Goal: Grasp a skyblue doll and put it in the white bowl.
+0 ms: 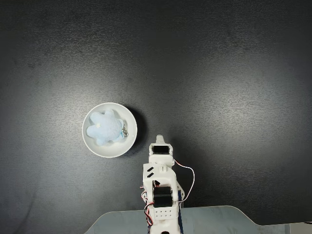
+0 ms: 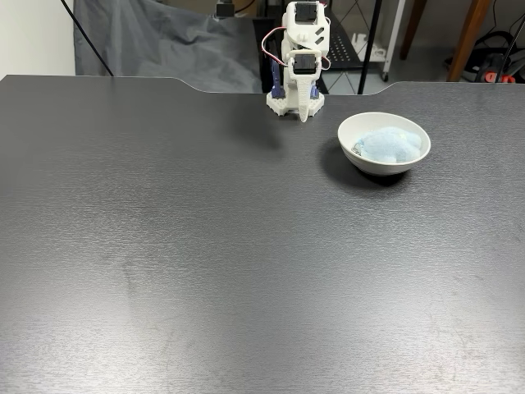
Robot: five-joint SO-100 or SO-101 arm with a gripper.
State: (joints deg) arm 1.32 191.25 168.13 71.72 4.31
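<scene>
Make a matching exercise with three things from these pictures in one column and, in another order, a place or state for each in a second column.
Things:
1. skyblue doll
2. white bowl
3. gripper

Places or states:
A. folded back near the arm's base, pointing down at the table
B. lying inside the bowl
C. standing on the dark table, beside the arm

Pairs: 1-B, 2-C, 3-A
</scene>
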